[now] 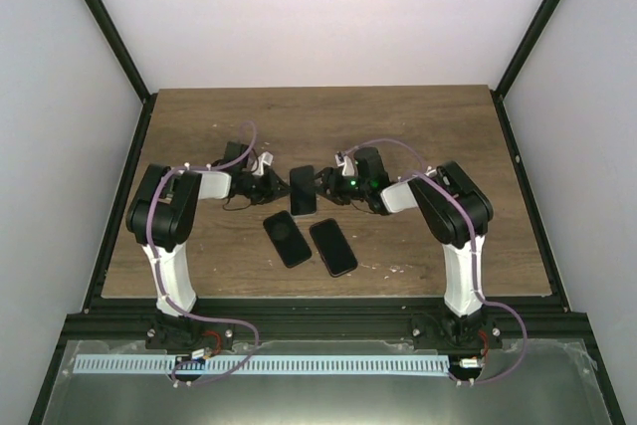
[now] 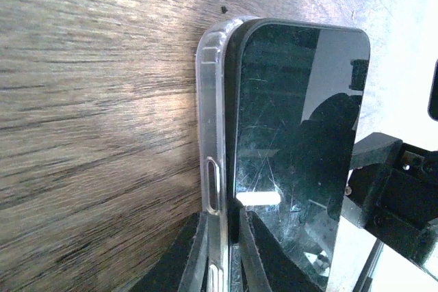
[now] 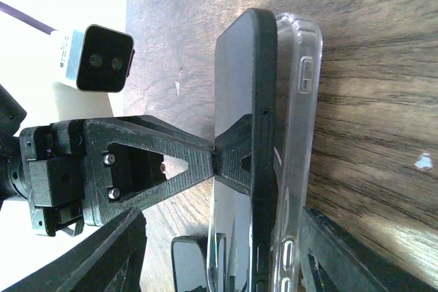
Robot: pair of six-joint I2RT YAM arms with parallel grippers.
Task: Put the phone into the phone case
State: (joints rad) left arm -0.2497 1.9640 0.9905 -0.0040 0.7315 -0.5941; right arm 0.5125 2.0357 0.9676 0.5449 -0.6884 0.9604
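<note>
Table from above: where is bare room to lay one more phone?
Free: the wide far strip of the table up to its back edge, and the patch right of the right arm. Crowded: the middle, where left gripper and right gripper meet at the phone, two loose phones just nearer.

The black phone [image 1: 304, 191], glossy screen scratched, lies face up on the clear phone case [image 2: 211, 100] mid-table [image 1: 418, 126], one long edge riding above the case's wall.

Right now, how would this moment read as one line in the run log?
left claw: pinching phone and clear case together | right claw: open, straddling both | phone: not yet fully in case
</note>
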